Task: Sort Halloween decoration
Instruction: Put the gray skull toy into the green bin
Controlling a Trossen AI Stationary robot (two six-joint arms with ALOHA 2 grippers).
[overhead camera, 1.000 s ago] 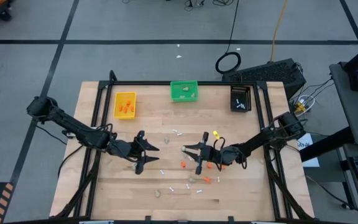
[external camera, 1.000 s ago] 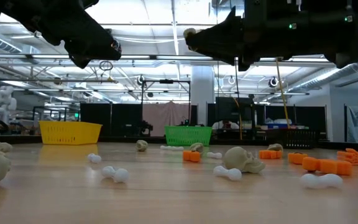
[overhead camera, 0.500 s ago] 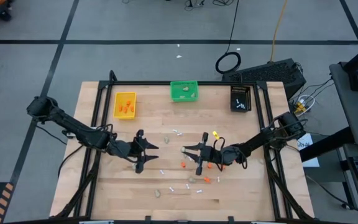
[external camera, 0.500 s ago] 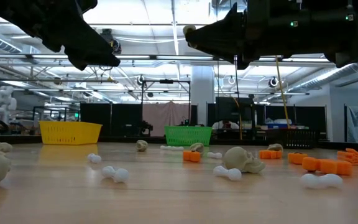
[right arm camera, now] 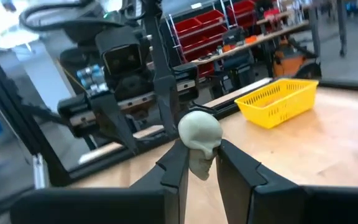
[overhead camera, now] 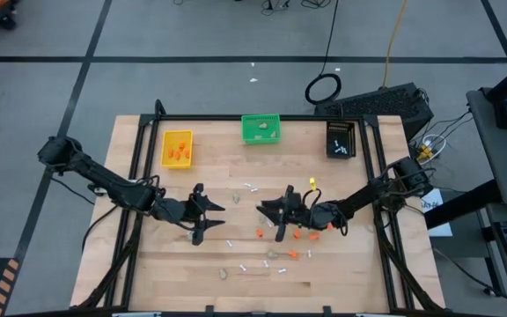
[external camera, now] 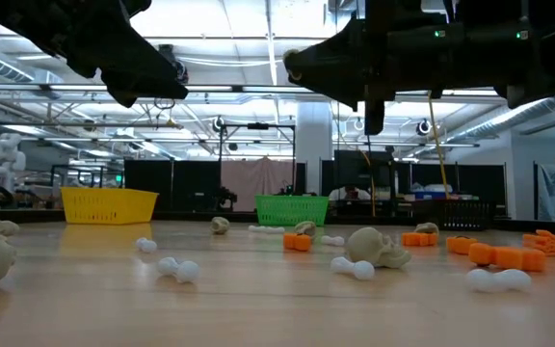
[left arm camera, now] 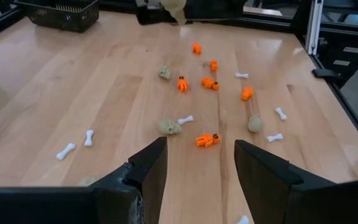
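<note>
I carry a beige skull (right arm camera: 199, 138) pinched in my right hand (right arm camera: 199, 163), lifted off the table (overhead camera: 218, 176) mid-field, probably bound for the green bin (overhead camera: 260, 129). My left hand (left arm camera: 196, 163) hovers open. In its view lie six orange bits, seven white bones and three more lumps.

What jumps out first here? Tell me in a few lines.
The right claw, raised above the table's middle, pinches a beige-grey skull. Beneath it, orange bits, white bones and more skulls lie scattered over the wooden table. Along the far edge stand three bins: yellow, green, black; the left claw hangs open, empty.
</note>
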